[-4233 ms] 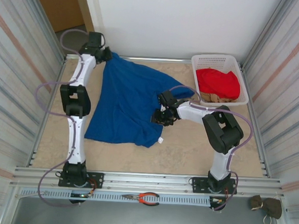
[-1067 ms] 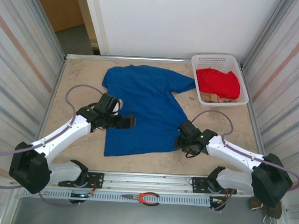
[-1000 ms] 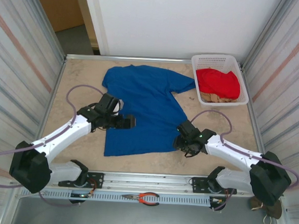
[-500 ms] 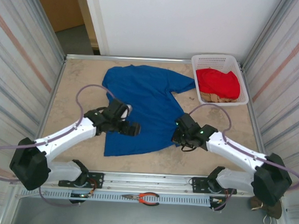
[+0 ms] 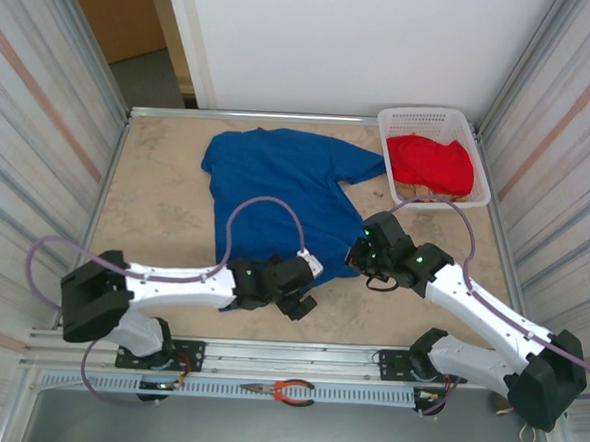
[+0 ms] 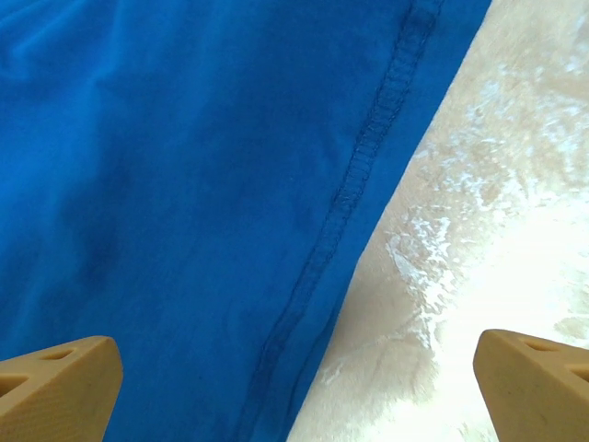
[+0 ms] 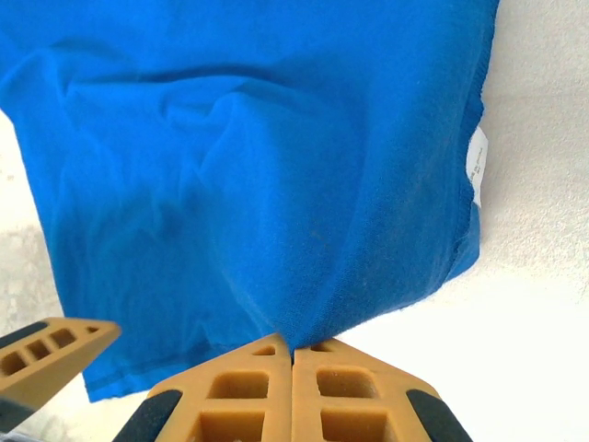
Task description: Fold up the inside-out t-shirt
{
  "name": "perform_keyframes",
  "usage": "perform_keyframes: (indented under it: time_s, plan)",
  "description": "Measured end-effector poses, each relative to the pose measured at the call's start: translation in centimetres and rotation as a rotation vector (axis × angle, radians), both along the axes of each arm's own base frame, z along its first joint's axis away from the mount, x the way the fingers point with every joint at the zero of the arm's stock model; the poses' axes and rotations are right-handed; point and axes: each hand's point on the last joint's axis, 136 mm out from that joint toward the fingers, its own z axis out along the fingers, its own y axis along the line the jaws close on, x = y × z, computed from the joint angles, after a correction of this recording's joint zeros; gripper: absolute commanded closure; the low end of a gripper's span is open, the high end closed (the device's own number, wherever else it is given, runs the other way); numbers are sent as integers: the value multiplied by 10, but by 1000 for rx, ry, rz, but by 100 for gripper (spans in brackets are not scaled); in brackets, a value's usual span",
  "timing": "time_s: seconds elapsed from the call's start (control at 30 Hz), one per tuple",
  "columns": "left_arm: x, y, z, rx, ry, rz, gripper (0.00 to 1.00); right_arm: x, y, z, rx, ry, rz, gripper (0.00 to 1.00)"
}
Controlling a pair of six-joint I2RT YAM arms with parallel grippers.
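Observation:
The royal-blue t-shirt [image 5: 282, 180] lies spread on the tan table, collar end far, hem near. My right gripper [image 5: 361, 253] is at the shirt's right edge. In the right wrist view its fingers [image 7: 293, 354] are shut on a pinch of blue cloth [image 7: 239, 184], which rises in a peak from them, and a white tag [image 7: 477, 166] shows on the edge. My left gripper [image 5: 297, 293] reaches across to the near hem. It is open [image 6: 294, 391], its fingertips [image 6: 64, 368] wide apart over the stitched hem [image 6: 368, 147] and bare table.
A white basket [image 5: 428, 117] at the back right holds the red garment [image 5: 431, 161] and a tan cloth [image 5: 417, 192]. Corrugated metal walls close in both sides. Pliers [image 5: 280, 389] lie on the front rail. Bare table [image 5: 162, 183] lies left of the shirt.
The left arm has swung from the shirt's left side across to its near hem. The right gripper has moved up and right a little, and has closed on the shirt's edge.

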Motion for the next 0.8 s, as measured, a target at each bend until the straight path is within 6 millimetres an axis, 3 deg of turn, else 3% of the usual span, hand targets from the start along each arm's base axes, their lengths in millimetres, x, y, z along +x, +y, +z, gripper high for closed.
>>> perform_keyframes:
  time_s: [0.03, 0.1, 0.2, 0.27, 0.4, 0.57, 0.8]
  plan:
    - [2, -1, -3, 11, -6, 5, 1, 0, 0, 0, -1, 1, 1, 97]
    - [6, 1, -8, 34, -19, 19, 1, -1, -1, -2, -8, 6, 2, 73]
    - [14, 11, -9, 37, -6, 83, 1, -5, -9, -10, -49, 13, 0, 56]
    - [24, 28, -9, 38, 30, 178, 2, -10, -19, -21, -91, 30, -7, 54]
    - [48, 87, -17, -6, 139, 445, 1, -23, -35, -43, -154, 70, -16, 52]
    - [37, 152, -53, -36, 320, 678, 1, -30, -33, -48, -165, 77, 5, 48]
    - [53, 176, -52, -157, 410, 830, 1, -43, -10, -69, -237, 121, 115, 50]
